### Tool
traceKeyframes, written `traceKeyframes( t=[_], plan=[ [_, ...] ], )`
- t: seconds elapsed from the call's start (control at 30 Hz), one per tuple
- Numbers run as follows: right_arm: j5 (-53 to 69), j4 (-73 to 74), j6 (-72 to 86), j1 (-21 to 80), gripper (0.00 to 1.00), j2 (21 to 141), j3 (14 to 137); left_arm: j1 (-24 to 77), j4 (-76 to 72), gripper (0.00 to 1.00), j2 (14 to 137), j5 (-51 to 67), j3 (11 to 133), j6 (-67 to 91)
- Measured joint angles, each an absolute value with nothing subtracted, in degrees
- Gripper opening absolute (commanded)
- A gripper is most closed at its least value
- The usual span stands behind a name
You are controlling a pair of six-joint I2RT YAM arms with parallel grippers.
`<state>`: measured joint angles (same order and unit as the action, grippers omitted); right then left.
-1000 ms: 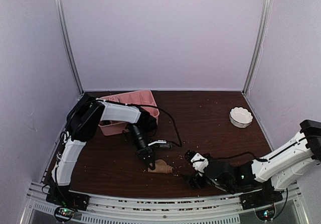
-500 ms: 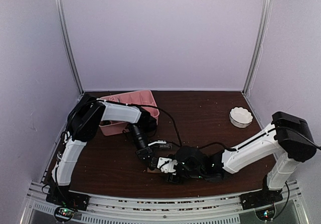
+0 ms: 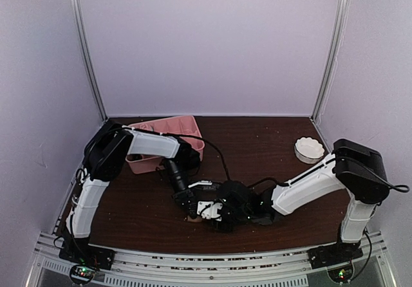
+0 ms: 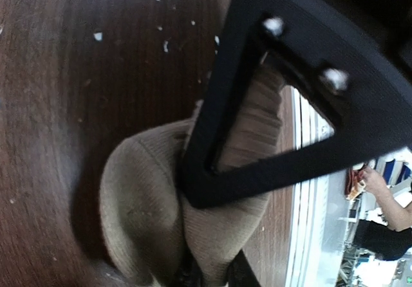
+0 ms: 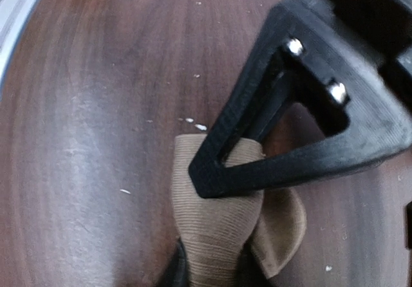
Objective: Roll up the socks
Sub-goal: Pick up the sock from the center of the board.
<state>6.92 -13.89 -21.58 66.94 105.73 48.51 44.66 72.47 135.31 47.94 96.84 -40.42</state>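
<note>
Tan sock [image 5: 215,235], bunched up, is pinched tight within the left jaws and the right jaws.

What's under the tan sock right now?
Dark wood table, flecked with crumbs, shows all round the sock, which is bunched in the right gripper. Anything directly beneath is covered by fabric and gripper.

Pale lilac walls [image 3: 206,49] enclose a dark wooden table [image 3: 270,147].
</note>
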Motion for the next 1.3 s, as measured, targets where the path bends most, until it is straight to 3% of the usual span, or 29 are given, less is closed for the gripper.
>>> traceKeyframes(
  t=[0.1, 0.13, 0.17, 0.2, 0.4, 0.7, 0.93, 1.1, 1.3],
  plan=[
    [9.2, -13.4, -19.9, 66.7, 0.00, 106.2, 49.2, 44.7, 69.3, 0.29, 131.9, 46.3, 93.1, -40.8],
    [10.2, -13.3, -18.8, 66.7, 0.00, 106.3, 49.3, 44.7, 67.1, 0.42, 130.0, 45.4, 90.8, -40.8],
    [10.8, -13.2, -17.8, 66.7, 0.00, 106.3, 49.4, 44.7, 65.1, 0.84, 127.9, 44.3, 88.8, -40.9],
    [11.4, -13.0, -16.5, 66.6, 0.00, 106.3, 49.4, 44.8, 62.9, 0.96, 125.6, 42.9, 86.6, -40.9],
    [16.1, -12.3, -4.3, 65.8, 0.00, 106.1, 48.9, 44.3, 48.4, 0.98, 108.3, 32.0, 72.8, -38.4],
    [24.3, -13.4, 14.3, 65.2, 0.00, 107.7, 49.8, 40.4, 36.9, 0.98, 92.3, 23.5, 68.8, -31.3],
    [26.8, -16.0, 25.2, 65.1, 0.00, 108.2, 49.7, 29.0, 42.8, 0.98, 95.4, 29.7, 75.4, -33.4],
    [26.8, -11.2, 27.8, 65.1, 0.00, 108.1, 53.1, 32.3, 45.9, 0.98, 85.4, 33.8, 71.7, -39.7],
    [26.6, -10.1, 31.5, 64.4, 0.00, 107.1, 56.5, 35.4, 52.1, 0.98, 82.9, 40.0, 70.9, -50.3]
  ],
)
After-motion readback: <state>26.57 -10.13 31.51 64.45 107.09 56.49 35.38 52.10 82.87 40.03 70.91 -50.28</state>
